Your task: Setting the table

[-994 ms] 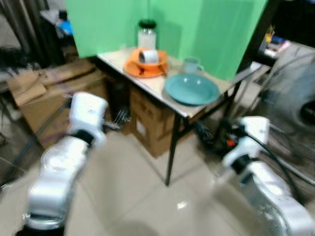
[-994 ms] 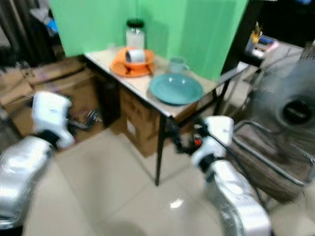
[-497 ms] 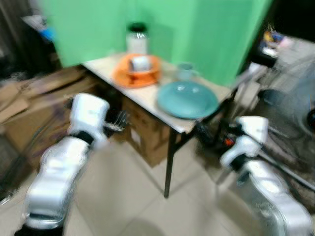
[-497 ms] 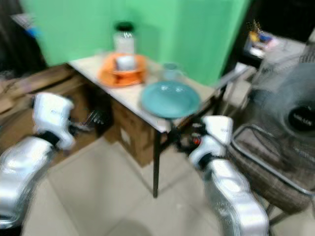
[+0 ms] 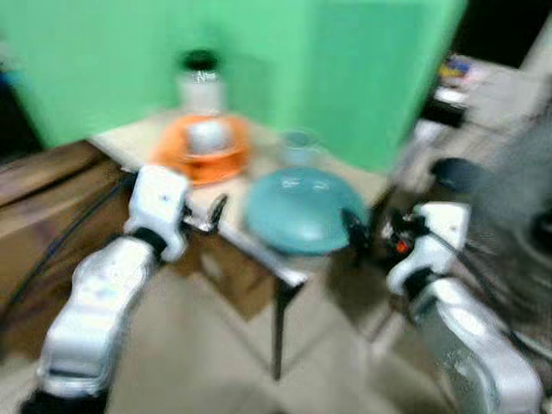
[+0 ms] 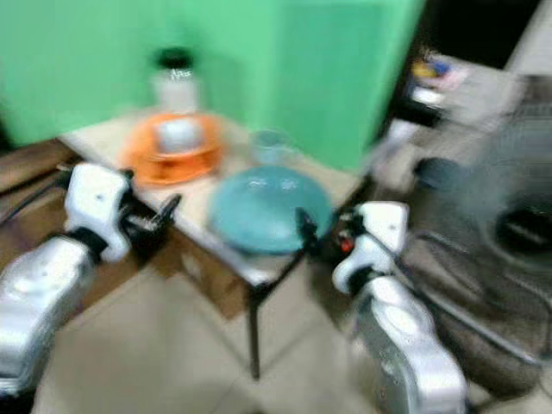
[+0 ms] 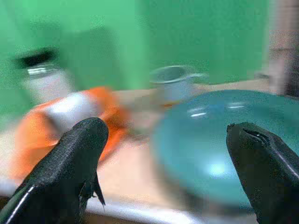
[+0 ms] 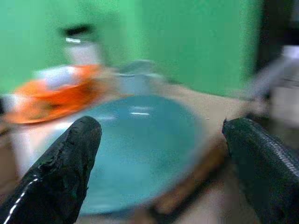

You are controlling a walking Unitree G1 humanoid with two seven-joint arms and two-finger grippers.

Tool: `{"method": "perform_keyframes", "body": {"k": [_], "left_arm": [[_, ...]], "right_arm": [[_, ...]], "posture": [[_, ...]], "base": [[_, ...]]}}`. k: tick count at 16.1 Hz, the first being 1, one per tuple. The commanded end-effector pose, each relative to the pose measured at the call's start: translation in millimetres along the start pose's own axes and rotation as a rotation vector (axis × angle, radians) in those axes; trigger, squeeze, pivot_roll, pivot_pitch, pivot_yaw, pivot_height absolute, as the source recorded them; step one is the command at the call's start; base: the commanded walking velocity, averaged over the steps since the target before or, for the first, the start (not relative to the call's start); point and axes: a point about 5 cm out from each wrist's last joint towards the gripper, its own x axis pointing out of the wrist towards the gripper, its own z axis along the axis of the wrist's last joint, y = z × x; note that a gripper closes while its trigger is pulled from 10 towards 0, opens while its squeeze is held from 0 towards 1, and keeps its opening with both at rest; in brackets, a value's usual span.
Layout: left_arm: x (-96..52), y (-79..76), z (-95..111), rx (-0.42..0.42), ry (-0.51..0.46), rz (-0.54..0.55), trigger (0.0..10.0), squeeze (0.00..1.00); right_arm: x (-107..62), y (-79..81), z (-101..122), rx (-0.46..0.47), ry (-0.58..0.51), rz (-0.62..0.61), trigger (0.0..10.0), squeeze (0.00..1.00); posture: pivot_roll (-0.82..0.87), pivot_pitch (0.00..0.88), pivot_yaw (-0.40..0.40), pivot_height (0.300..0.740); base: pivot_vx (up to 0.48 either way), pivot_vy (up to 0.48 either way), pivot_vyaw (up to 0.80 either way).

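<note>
Everything is blurred by motion. A small table (image 5: 121, 142) carries a large teal plate (image 5: 297, 211) at its near corner. Behind that stand an orange plate (image 5: 203, 159) with a white cup (image 5: 205, 135) on it, a pale mug (image 5: 297, 147) and a jar with a black lid (image 5: 200, 79). My left gripper (image 5: 216, 211) is at the table's front edge, left of the teal plate, open and empty (image 7: 166, 130). Just off the teal plate's right rim, my right gripper (image 5: 355, 228) is also open and empty (image 8: 163, 126).
A green screen (image 5: 345, 69) stands behind the table. Brown cardboard boxes (image 5: 43, 190) sit low on the left, and the table leg (image 5: 278, 336) drops to a tiled floor. Dark clutter and a fan (image 5: 517, 172) crowd the right.
The camera has come closer to the table, so the table looks larger and lower in view. Both grippers now sit either side of the teal plate.
</note>
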Motion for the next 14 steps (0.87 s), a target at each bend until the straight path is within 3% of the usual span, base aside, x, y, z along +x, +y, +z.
{"method": "perform_keyframes", "body": {"k": [1,3,7,9,13,14], "left_arm": [[-1.8,6.8,2.2,0.019,-0.007,0.006,10.0,0.00],[-1.4,3.7,1.0,0.036,-0.002,-0.039,10.0,0.00],[0.8,-3.8,-6.5,0.077,0.032,-0.154,10.0,0.00],[8.9,-5.7,-14.4,0.112,0.056,-0.272,10.0,0.00],[23.6,-2.2,-22.1,0.147,0.068,-0.394,10.0,0.00],[34.1,-3.4,-27.7,0.181,0.075,-0.467,10.0,0.00]], "right_arm": [[1.5,4.8,3.4,0.004,-0.015,0.010,10.0,0.00],[0.5,3.0,3.0,0.012,-0.011,0.000,10.0,0.00],[1.4,-2.7,0.9,0.022,0.033,-0.008,10.0,0.00],[6.7,-6.8,0.3,0.050,0.055,0.002,10.0,0.00],[19.7,-13.1,5.2,0.041,0.055,-0.003,10.0,0.00],[26.9,-15.3,8.0,0.040,0.052,-0.010,10.0,0.00]], "posture": [[0.10,0.000,0.002,0.740],[0.10,0.000,0.002,0.740],[0.09,0.000,-0.001,0.740],[0.09,0.000,-0.004,0.740],[0.08,0.000,0.000,0.740],[0.07,0.000,0.002,0.740]], "base": [[0.405,0.000,0.00],[0.315,0.000,0.00],[0.000,0.000,0.00],[0.000,0.000,0.00],[0.000,0.000,0.00],[0.000,0.000,0.00]]}}
